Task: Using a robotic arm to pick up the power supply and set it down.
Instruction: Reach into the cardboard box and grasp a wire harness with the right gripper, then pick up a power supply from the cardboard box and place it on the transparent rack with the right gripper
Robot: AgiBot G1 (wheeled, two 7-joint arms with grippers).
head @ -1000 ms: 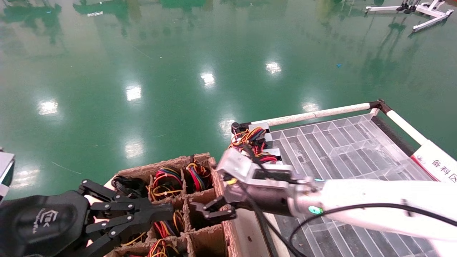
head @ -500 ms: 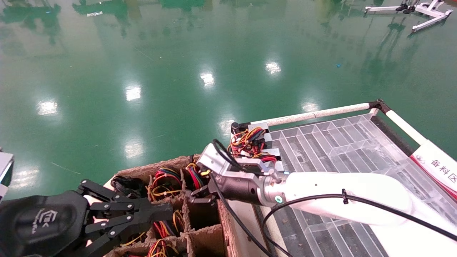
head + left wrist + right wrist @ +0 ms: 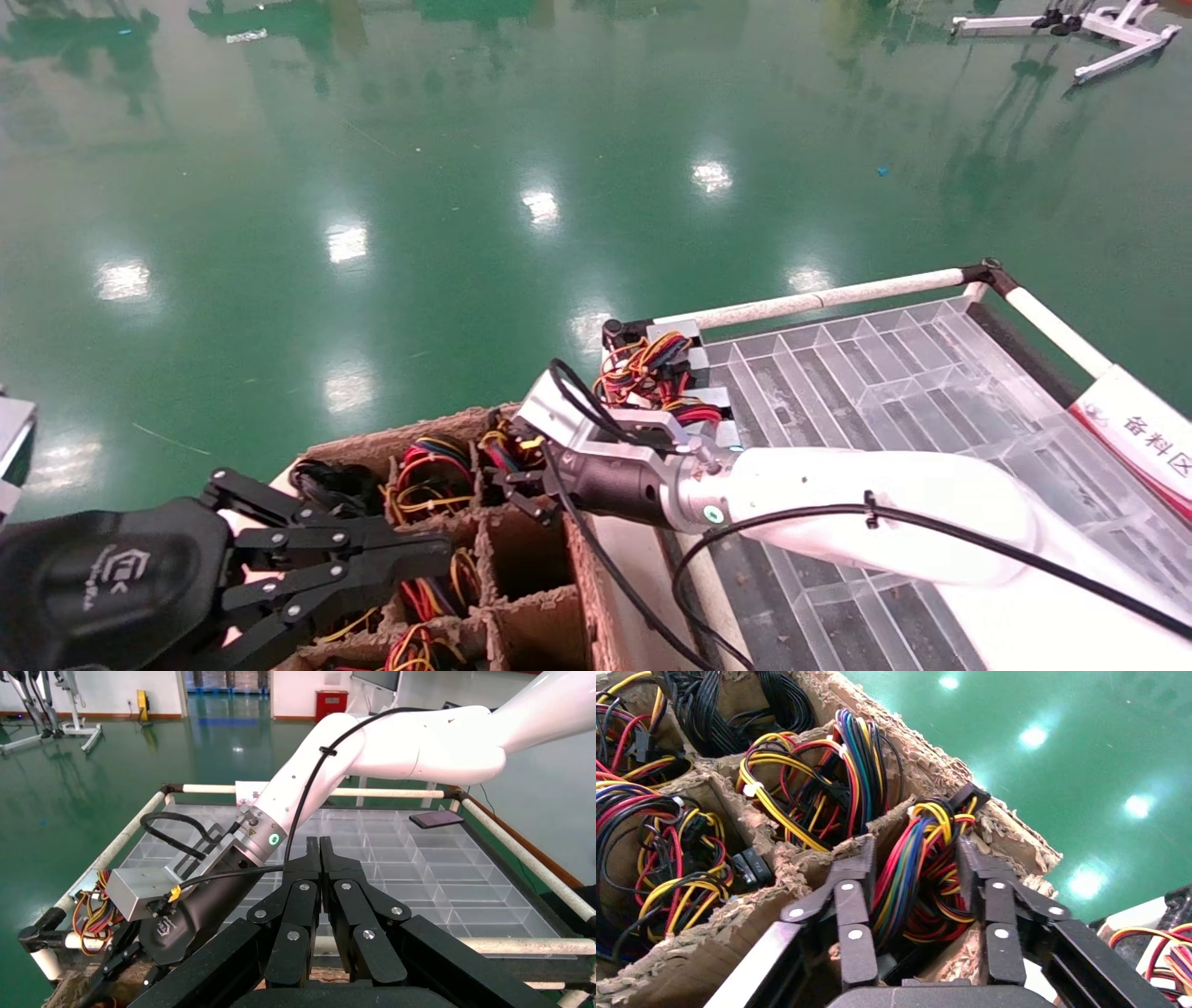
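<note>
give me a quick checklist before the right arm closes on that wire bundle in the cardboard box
1. Right tool open: ok, its black fingers stand apart.
2. Tool straddling the target: ok, the looped multicolour wire bundle sits between the fingers, in the corner cell of the brown cardboard divider box.
3. Silver metal body of the power supply visible under the wires: cannot tell, only wires show.
4. Fingers clear of the torn cardboard walls: not ok, one finger sits right at the wall edge.
5. Left tool out of the way: ok, shut and parked over the box's near-left cells.
6. Clear plastic compartment tray free for set-down: ok, many cells bare.
</note>
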